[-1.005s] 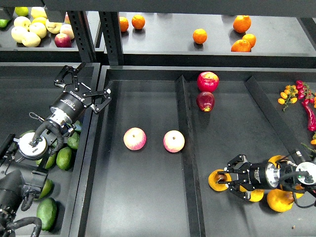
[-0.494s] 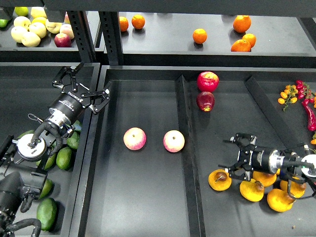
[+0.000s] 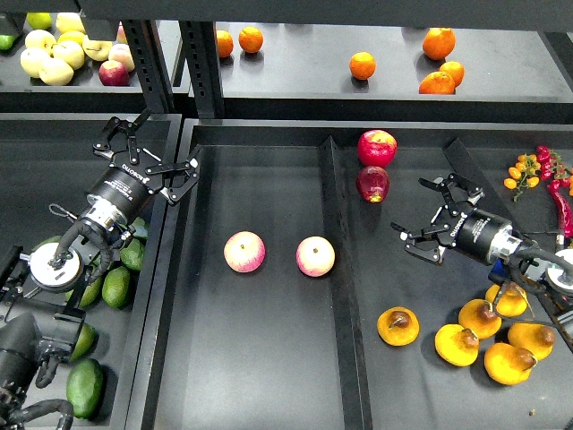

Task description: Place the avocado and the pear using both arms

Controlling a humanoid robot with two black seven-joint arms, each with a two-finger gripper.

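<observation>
Below the open right tool [image 3: 431, 219], well apart, lies the pear [image 3: 398, 326]

Hidden and cut-off parts, head view

The black left arm [image 3: 67, 260] covers parts of several dark green oval avocados [image 3: 116, 287] at 9 o'clock; the black right arm [image 3: 537, 264] overlaps one orange-yellow pear [image 3: 510, 303] at 4 o'clock. Red chillies [image 3: 562, 202] and pale yellow apples [image 3: 49, 54] run off the edges at 3 and 11 o'clock.
</observation>
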